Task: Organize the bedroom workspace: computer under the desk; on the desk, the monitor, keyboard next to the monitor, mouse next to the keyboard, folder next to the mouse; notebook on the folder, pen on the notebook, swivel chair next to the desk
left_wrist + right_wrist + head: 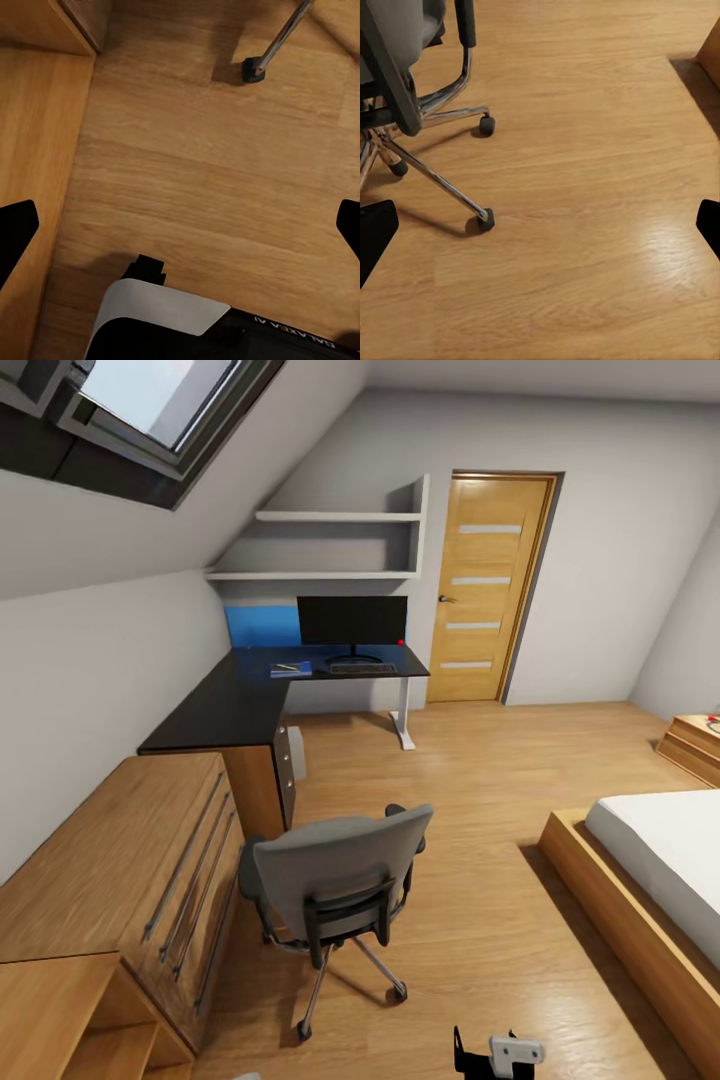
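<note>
Left hand (180, 225): fingers (16, 236) wide apart at the frame edges, nothing between them, poised above the wood floor (210, 172). Right hand (540, 229): fingers (375, 232) likewise spread wide and empty, over floor beside the chair base.

Desk (235, 700): one, black, L-shaped, set in the corner under the sloped ceiling; one leg of the L runs along the left wall, the other along the back wall toward the door (490, 585). A drawer pedestal (285, 760) with silver knobs stands under the near end.

Chair (335, 880): one, grey upholstered, black armrests, chrome star base on casters. It stands on open floor well apart from the desk's working side, just beside a light-wood drawer chest (120, 860), its backrest turned toward the camera. Three casters show in the right wrist view, one in the left.

Monitor (352, 622): one, wide black screen, upright on the desk's back-wall leg, a red dot at its lower right corner, long axis parallel to the back wall.

Keyboard (362, 668): one, slim, dark, lying flat directly in front of the monitor, long axis parallel to the screen.

Folder (290, 670): one, blue, flat on the desk left of the keyboard; something small lies on it, too small to identify.
</note>
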`<state>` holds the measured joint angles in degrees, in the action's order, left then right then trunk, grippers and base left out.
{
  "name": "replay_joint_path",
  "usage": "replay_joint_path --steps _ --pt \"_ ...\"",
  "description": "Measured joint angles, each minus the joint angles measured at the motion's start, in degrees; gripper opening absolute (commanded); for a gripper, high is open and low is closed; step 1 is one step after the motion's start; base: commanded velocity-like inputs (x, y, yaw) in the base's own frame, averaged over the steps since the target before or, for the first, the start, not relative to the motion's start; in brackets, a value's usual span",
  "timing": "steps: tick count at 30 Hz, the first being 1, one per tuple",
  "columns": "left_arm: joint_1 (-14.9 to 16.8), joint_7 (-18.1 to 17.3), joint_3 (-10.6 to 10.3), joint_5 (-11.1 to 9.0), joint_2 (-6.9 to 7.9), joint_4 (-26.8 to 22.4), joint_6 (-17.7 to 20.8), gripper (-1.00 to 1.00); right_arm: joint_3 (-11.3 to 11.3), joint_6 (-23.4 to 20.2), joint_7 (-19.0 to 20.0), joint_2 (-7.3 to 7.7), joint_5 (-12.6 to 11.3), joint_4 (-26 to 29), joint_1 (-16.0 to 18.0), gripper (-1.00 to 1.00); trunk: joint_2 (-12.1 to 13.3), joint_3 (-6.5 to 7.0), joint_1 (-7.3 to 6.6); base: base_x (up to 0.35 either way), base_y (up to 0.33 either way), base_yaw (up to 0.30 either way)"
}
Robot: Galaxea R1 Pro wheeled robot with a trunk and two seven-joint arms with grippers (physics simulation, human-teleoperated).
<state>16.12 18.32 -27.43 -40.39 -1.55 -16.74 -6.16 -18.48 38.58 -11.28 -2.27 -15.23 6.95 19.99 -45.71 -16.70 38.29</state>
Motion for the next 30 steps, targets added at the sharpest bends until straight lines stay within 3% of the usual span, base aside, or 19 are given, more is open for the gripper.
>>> replay_joint_path --steps 22,30 --pt "0.00 0.00 -0.12 0.08 -0.73 0.05 -0.08 1.00 0.03 0.38 -0.01 -0.14 0.00 -0.31 0.01 1.00 -8.84 -3.96 4.84 0.000 0.000 0.060" --pt "-0.01 0.06 -0.12 0.07 -0.74 0.03 -0.08 1.00 0.03 0.31 -0.01 -0.12 0.00 -0.34 0.02 1.00 -12.05 -5.40 6.59 0.000 0.000 0.203"
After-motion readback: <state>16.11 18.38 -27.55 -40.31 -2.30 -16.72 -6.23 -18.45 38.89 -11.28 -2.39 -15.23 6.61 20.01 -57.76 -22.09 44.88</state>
